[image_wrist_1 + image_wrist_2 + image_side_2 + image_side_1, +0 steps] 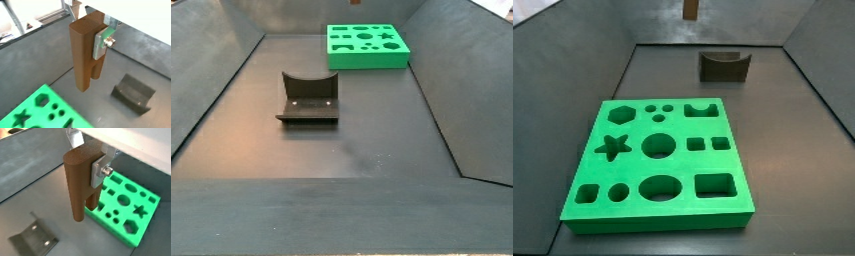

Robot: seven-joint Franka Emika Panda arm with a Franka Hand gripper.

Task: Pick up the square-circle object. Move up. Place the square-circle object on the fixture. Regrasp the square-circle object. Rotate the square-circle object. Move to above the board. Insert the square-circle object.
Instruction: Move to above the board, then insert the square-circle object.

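Dark grey floor, walled in. High above the fixture (135, 92) hangs the gripper (99, 46), jaws clamped on the square-circle object (83, 52), which dangles upright. The board (659, 164) lies apart from the fixture. A skewed descent could miss the fixture's notch and tip the peg.

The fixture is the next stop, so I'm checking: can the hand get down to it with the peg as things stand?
Probably yes. The hand holds the square-circle object upright in the air, and the fixture stands below with its notch empty and open floor around it. The board lies apart.
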